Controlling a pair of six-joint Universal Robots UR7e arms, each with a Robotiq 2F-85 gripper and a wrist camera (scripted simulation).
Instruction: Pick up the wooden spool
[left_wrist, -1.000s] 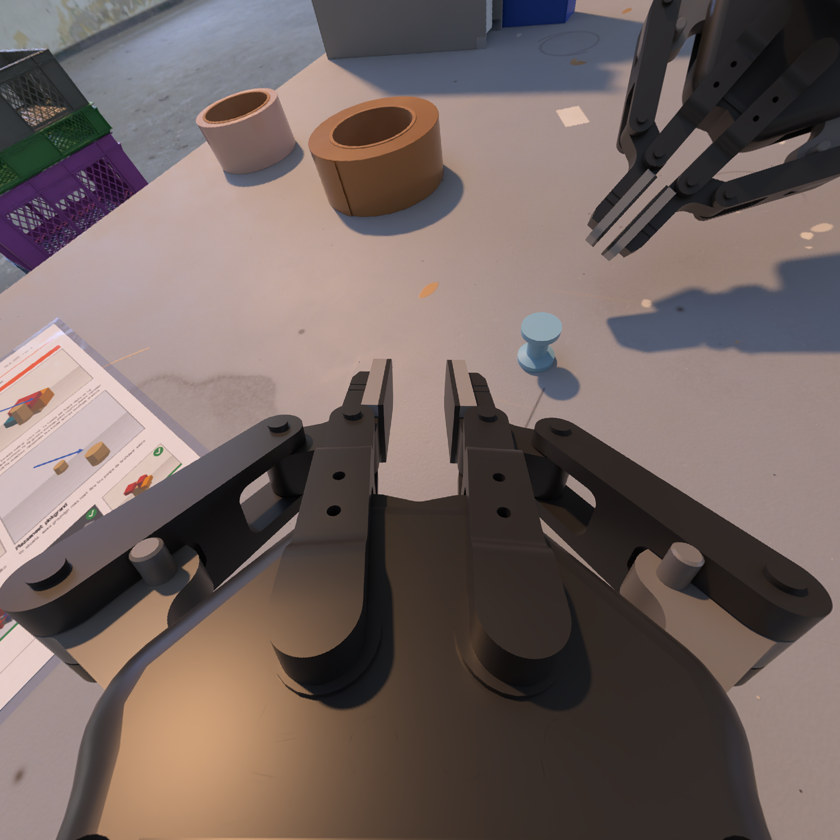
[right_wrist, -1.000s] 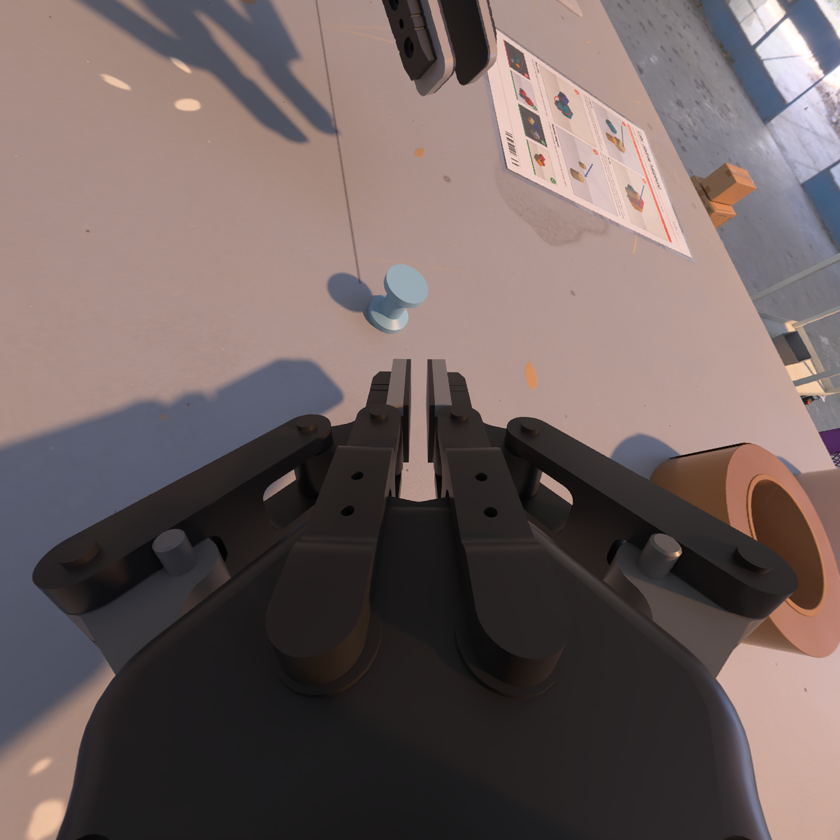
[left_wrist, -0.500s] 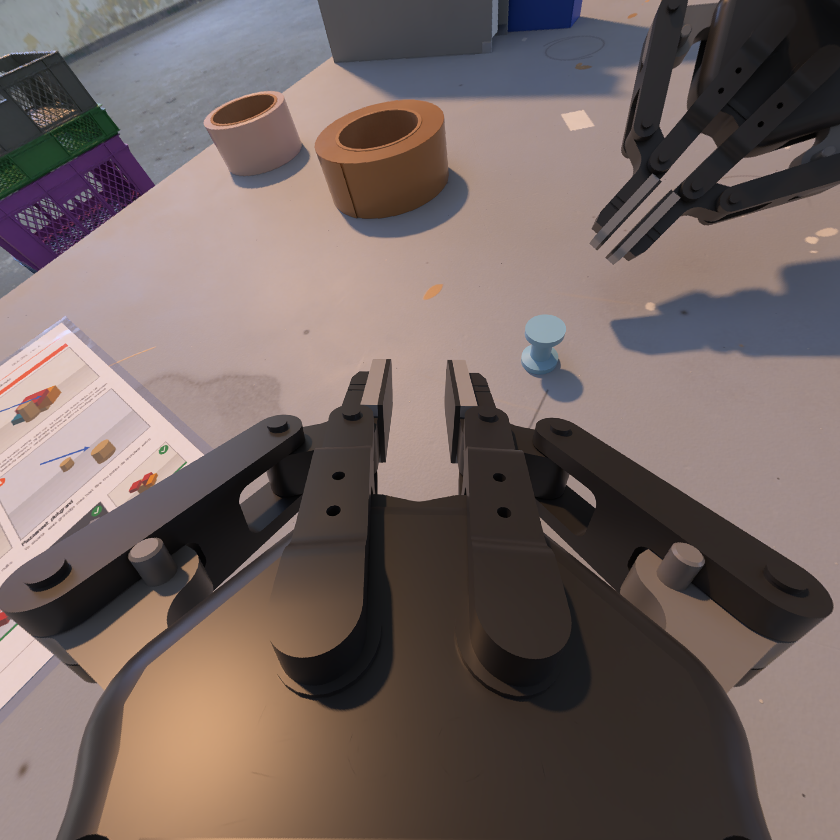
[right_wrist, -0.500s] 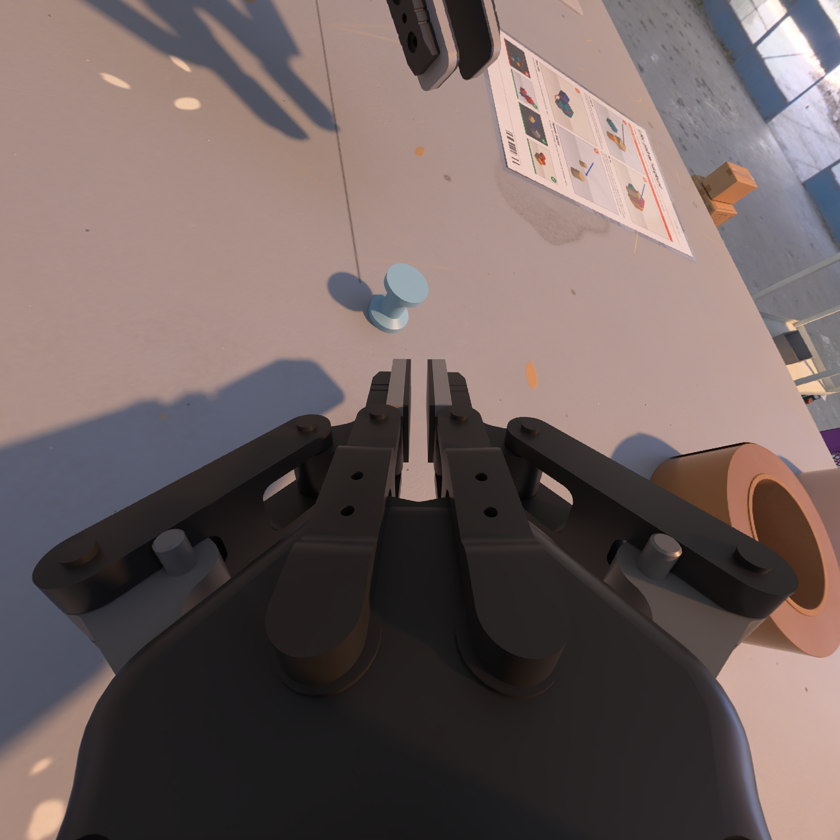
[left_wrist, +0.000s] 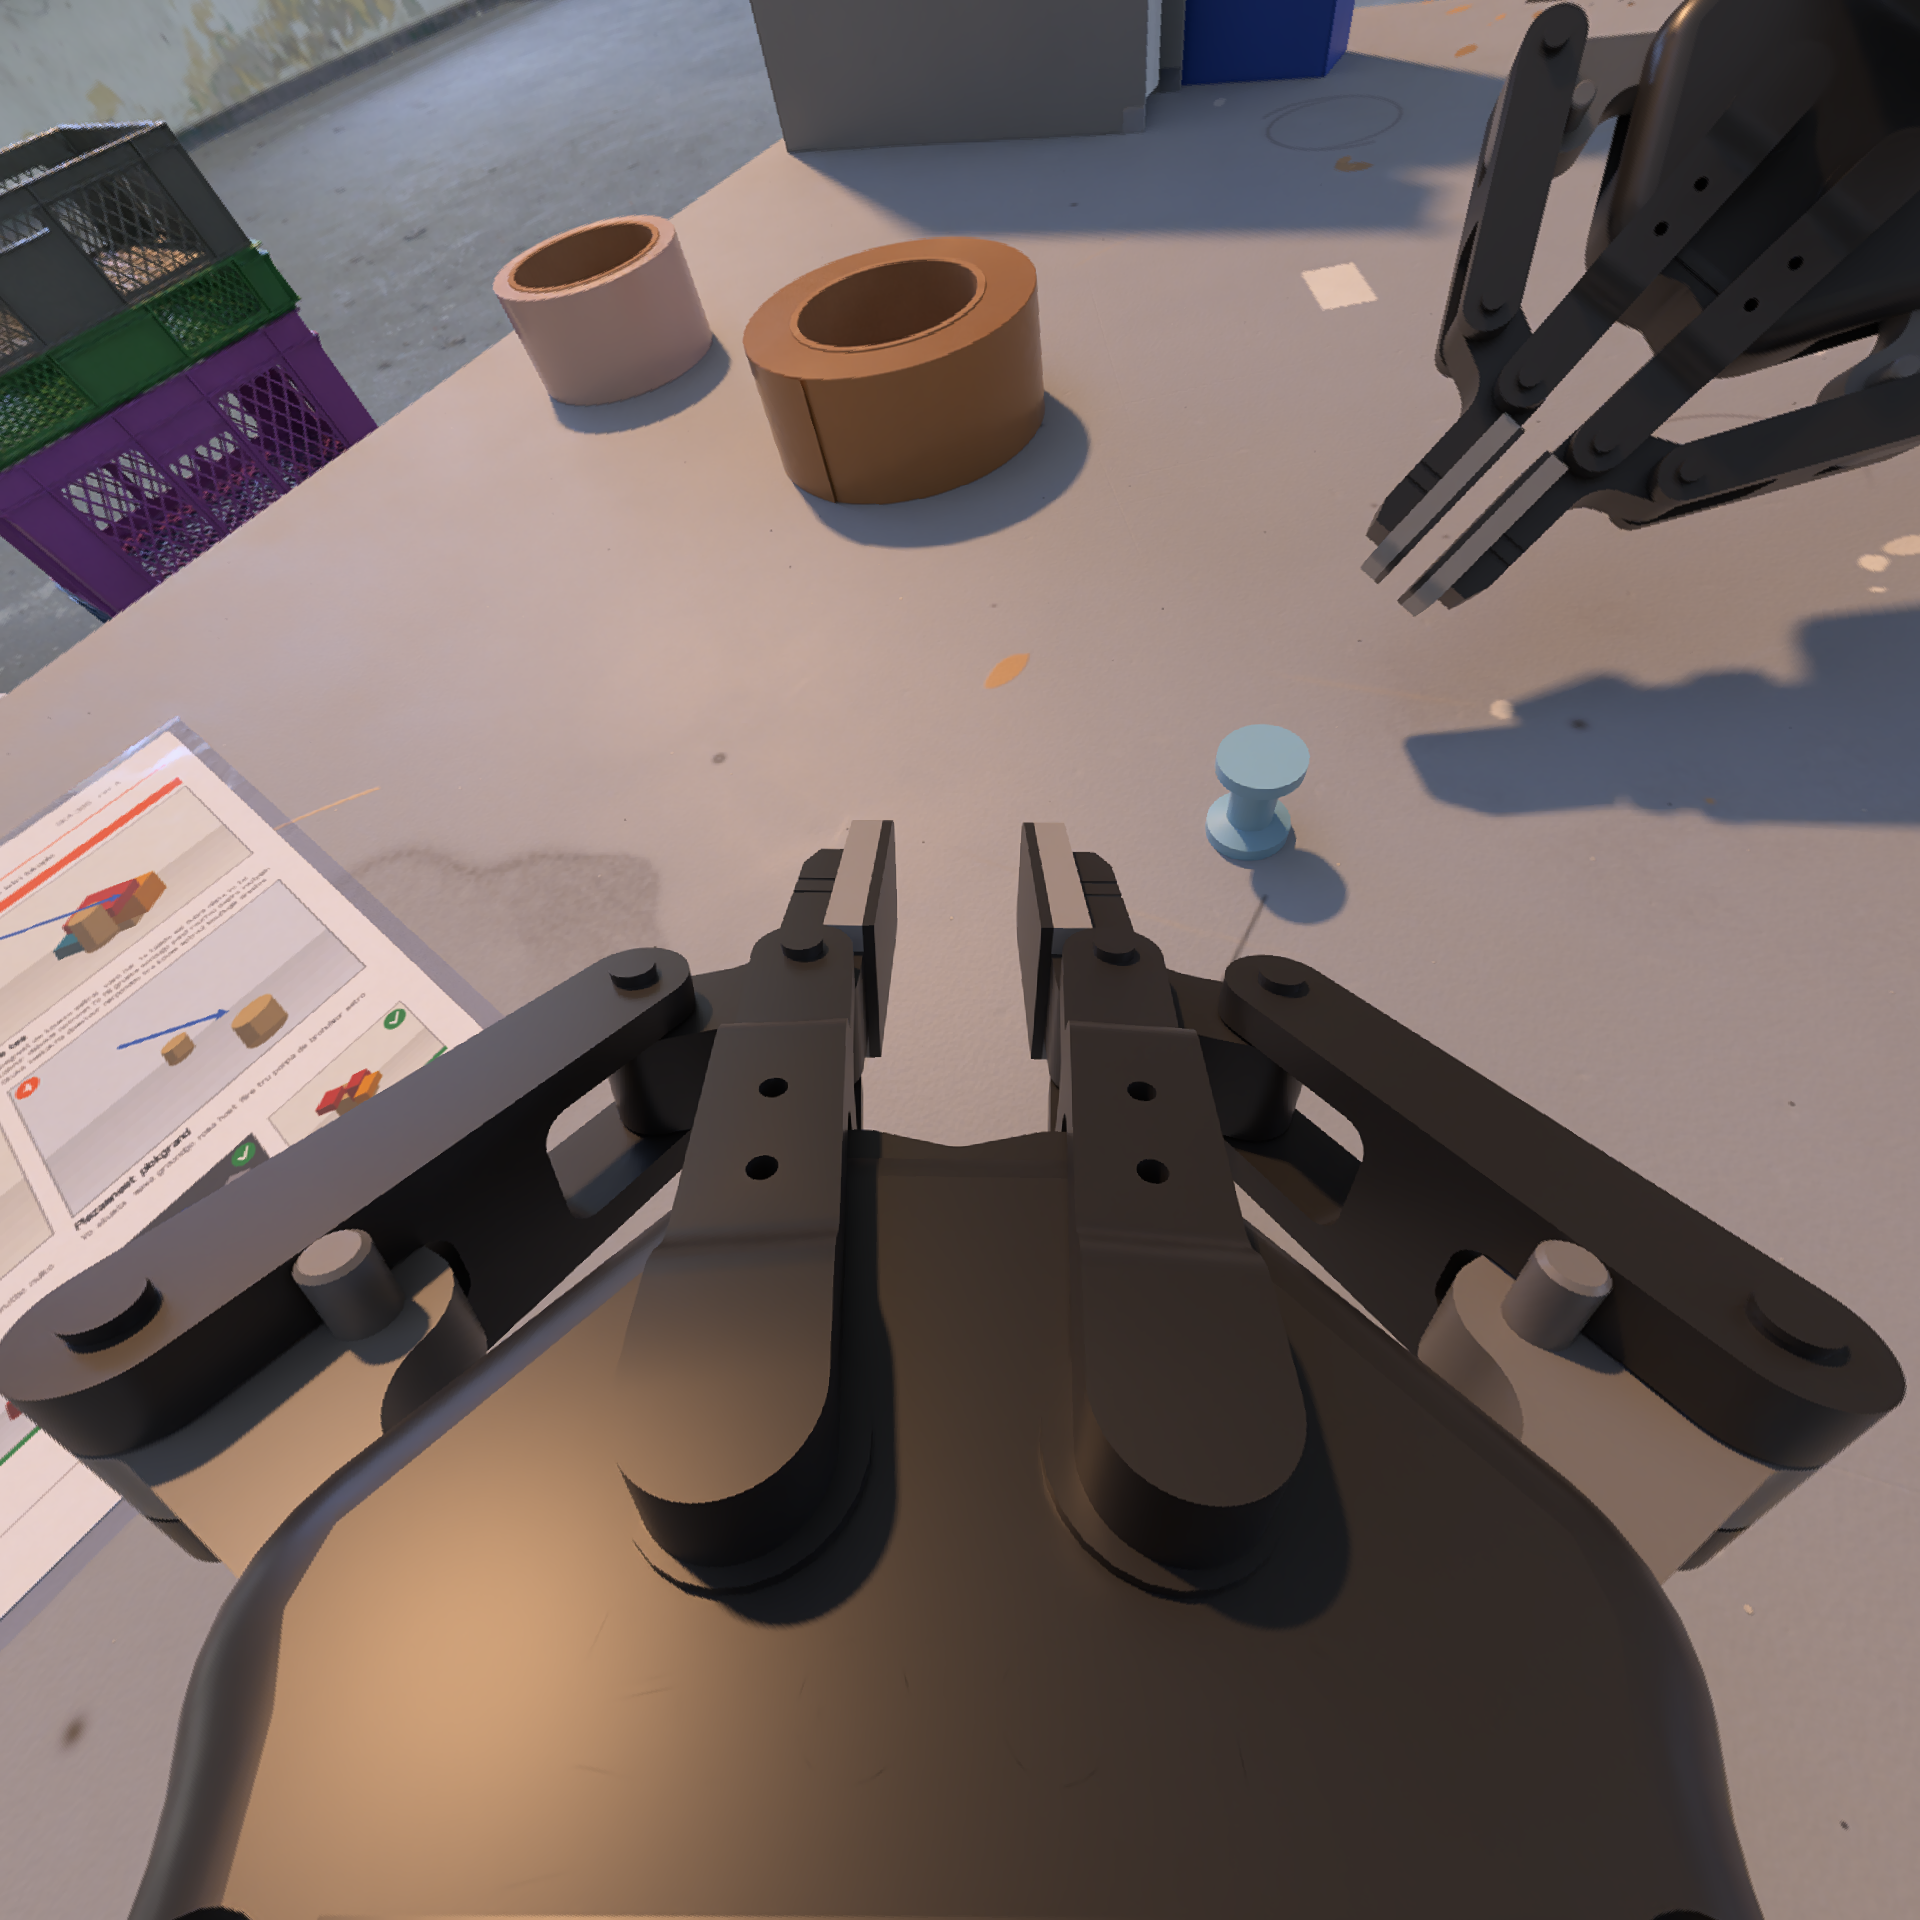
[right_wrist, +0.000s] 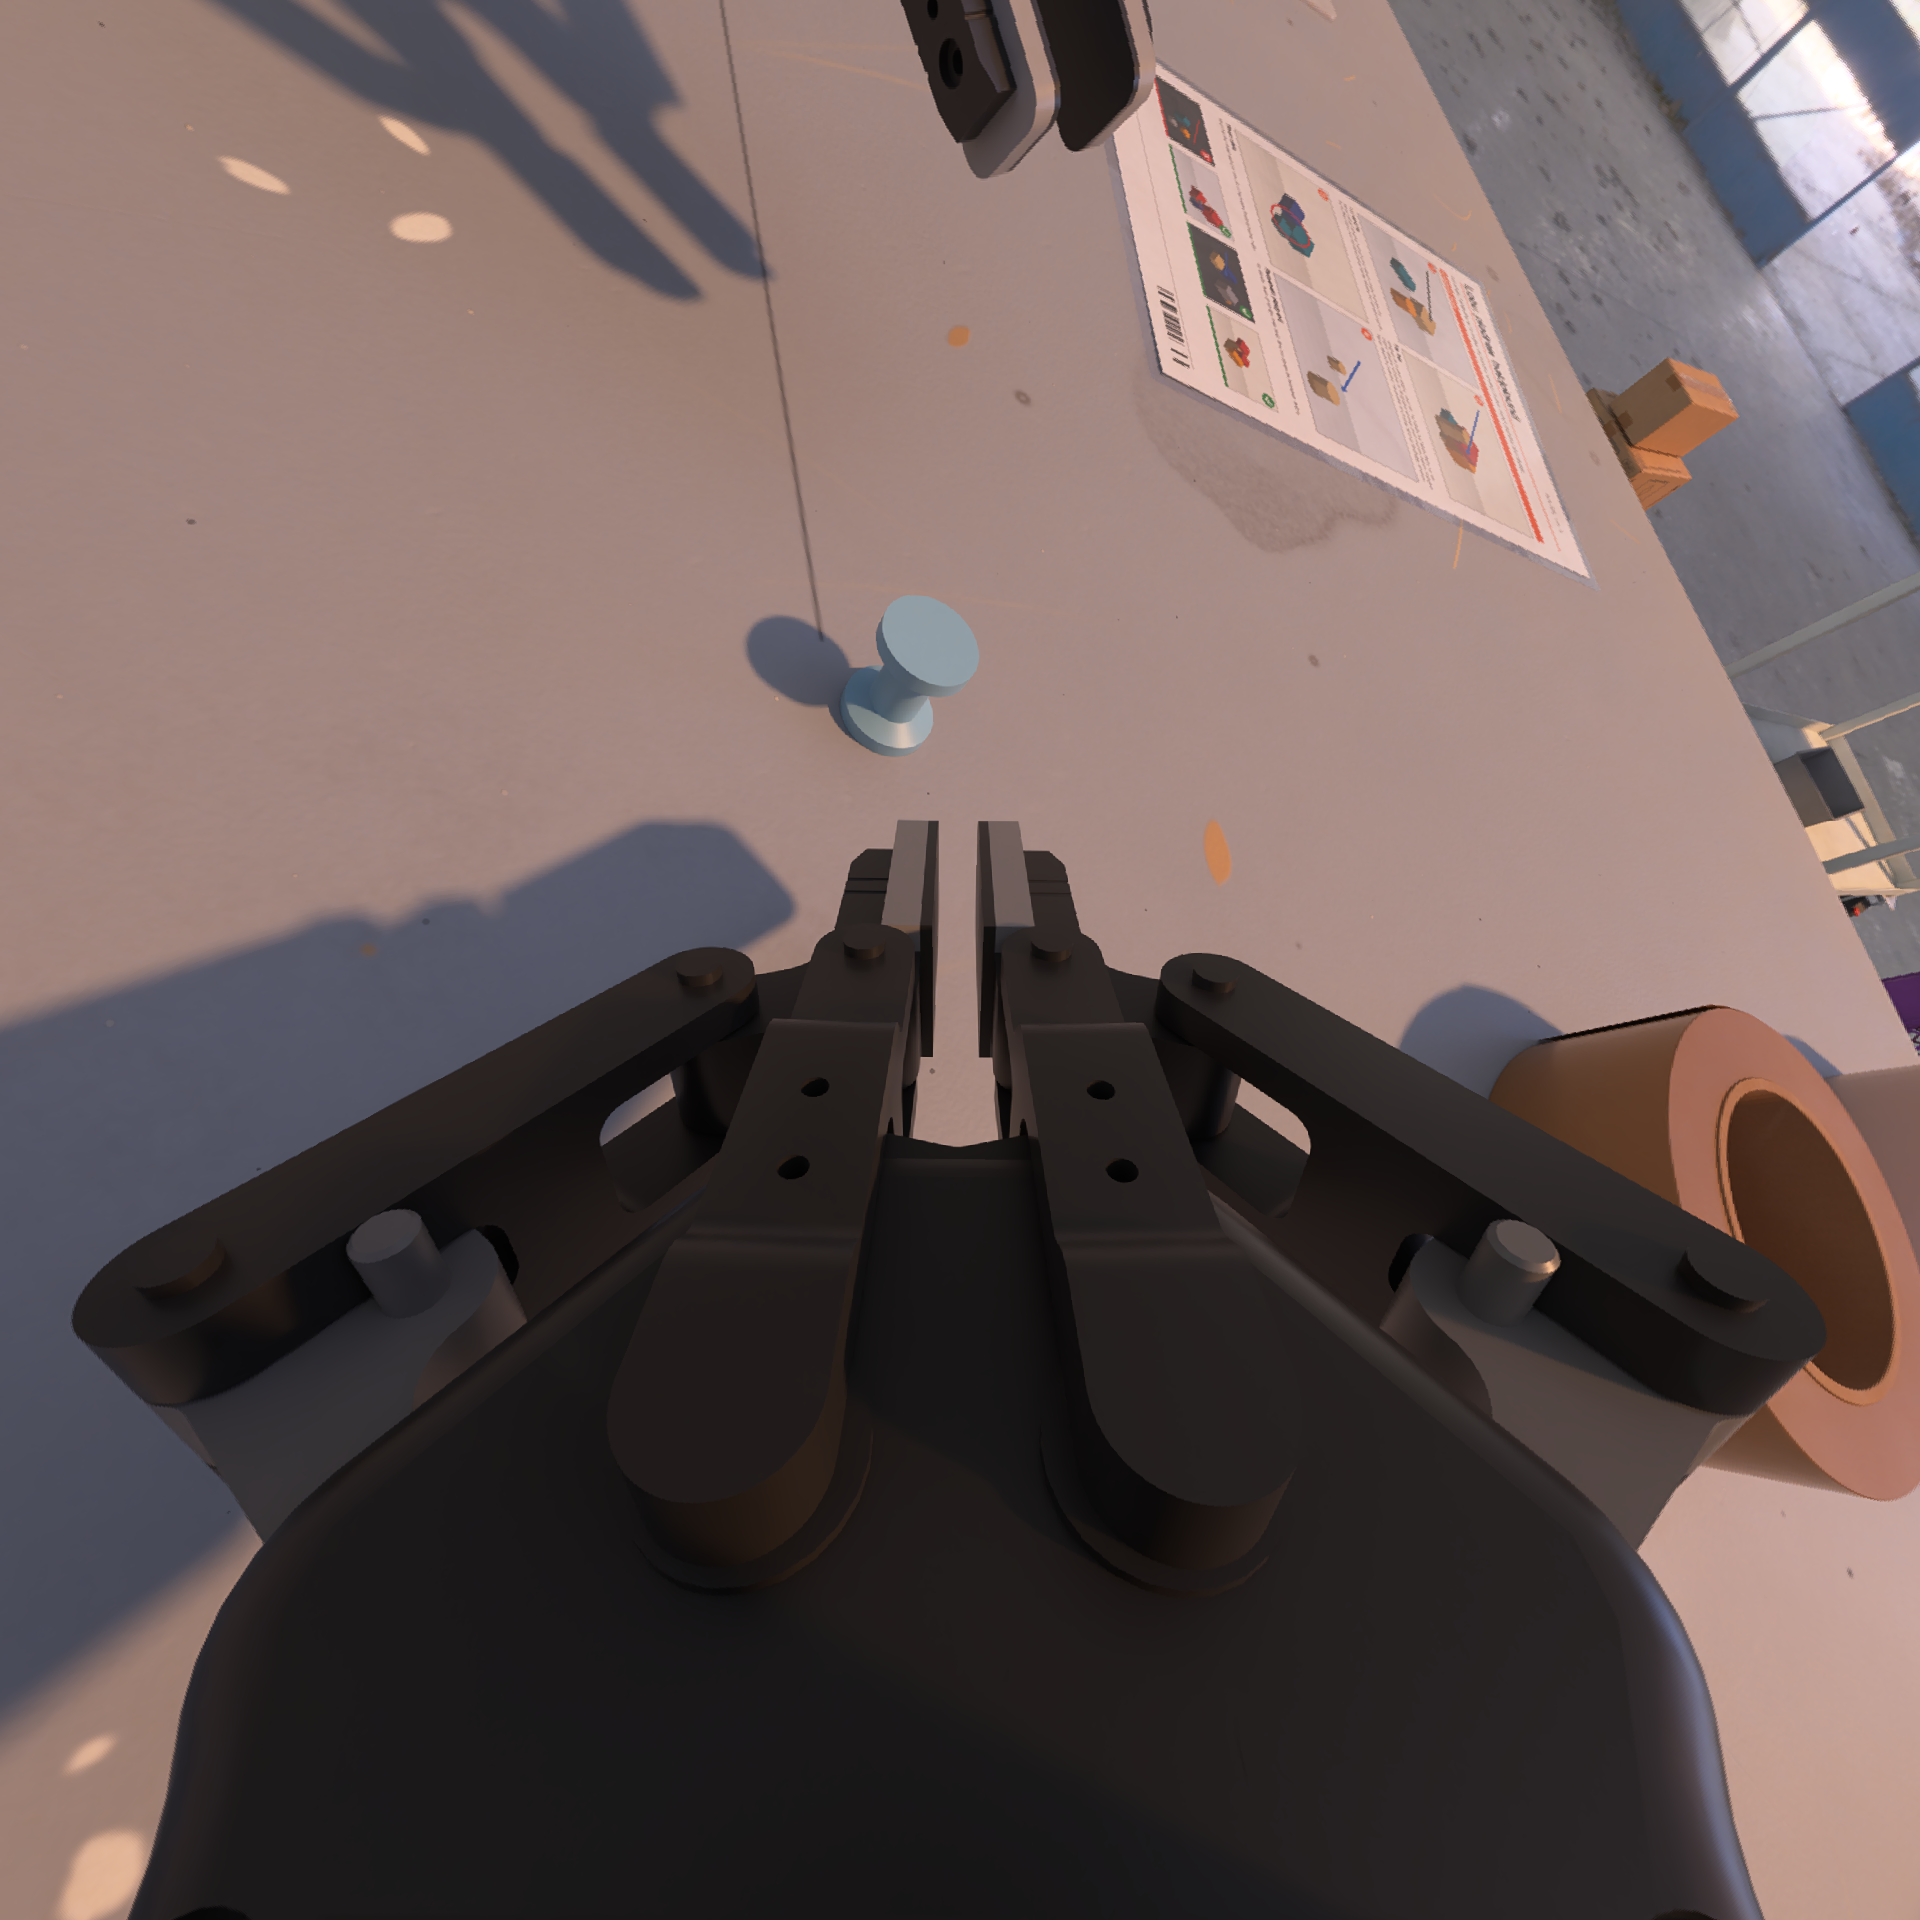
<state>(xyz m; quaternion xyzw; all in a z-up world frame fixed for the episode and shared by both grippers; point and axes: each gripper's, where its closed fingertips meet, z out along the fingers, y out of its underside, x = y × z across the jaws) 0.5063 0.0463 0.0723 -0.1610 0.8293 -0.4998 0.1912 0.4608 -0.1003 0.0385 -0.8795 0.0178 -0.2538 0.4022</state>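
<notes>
The spool (left_wrist: 1257, 795) is small and light blue. It stands upright on the grey table (left_wrist: 623, 623), and it also shows in the right wrist view (right_wrist: 914, 675). My left gripper (left_wrist: 956, 862) is open with a moderate gap and empty. The spool is just ahead of it and to the right of its right fingertip. My right gripper (right_wrist: 956, 852) is nearly closed, with a thin gap, and empty. The spool is a short way ahead of it, slightly left. Each gripper shows in the other's view: the right one (left_wrist: 1418, 577) and the left one (right_wrist: 1023, 125).
A brown ring (left_wrist: 904, 395) and a pink ring (left_wrist: 613, 322) stand on the table beyond the spool, near the edge. A printed sheet (left_wrist: 187, 987) lies at the left. A grey box (left_wrist: 956, 62) stands at the back. Stacked crates (left_wrist: 135, 395) are off the table.
The left gripper has shifted slightly, so the scene sits a little lower and further right in its view. The right gripper and the spool have not moved.
</notes>
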